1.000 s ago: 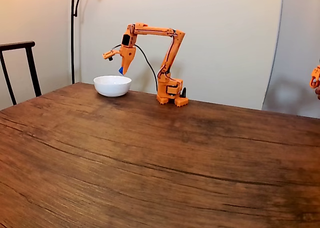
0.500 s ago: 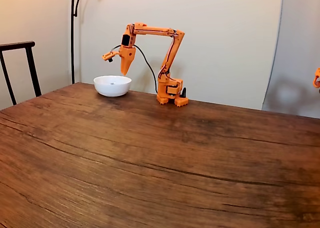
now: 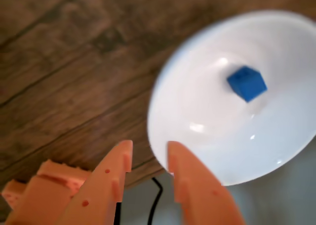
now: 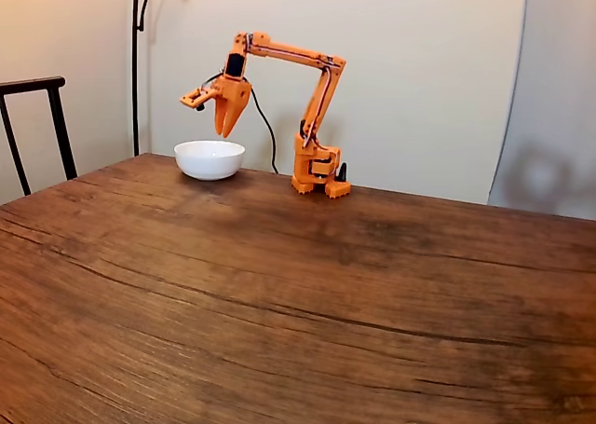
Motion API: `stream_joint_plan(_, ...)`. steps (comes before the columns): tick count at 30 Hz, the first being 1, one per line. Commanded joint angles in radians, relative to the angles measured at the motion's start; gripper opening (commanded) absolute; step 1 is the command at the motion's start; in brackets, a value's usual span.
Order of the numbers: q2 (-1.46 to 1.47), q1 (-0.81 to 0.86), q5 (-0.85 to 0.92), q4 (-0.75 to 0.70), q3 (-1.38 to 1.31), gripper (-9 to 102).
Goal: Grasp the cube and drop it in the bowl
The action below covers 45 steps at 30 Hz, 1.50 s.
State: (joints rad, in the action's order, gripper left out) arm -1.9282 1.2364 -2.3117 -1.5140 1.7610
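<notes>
Blue against white: I count one cube (image 3: 247, 83) lying inside the one bowl (image 3: 197, 151), ahead of my tool (image 3: 149, 151). The tool hangs above the bowl's rim, fingers narrowly parted, holding nothing, over the table (image 4: 307, 294).

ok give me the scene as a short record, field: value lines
cube: blue cube lying inside the bowl
bowl: white bowl on the wooden table, near the arm's base
gripper: gripper open, empty, above the bowl's rim
fingers: orange fingers apart, nothing between them
task state: cube is in the bowl
</notes>
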Motion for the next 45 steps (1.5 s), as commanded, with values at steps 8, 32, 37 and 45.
stream_joint_plan(8,-0.025,-0.316,0.156,-0.041,-0.146,-1)
stream_joint_plan(32,-0.746,-0.845,0.319,-0.133,0.150,-1)
stream_joint_plan(37,-0.996,-0.988,0.387,-0.173,0.284,-1)
stream_joint_plan(45,-1.381,-1.121,0.459,-0.160,0.523,-1)
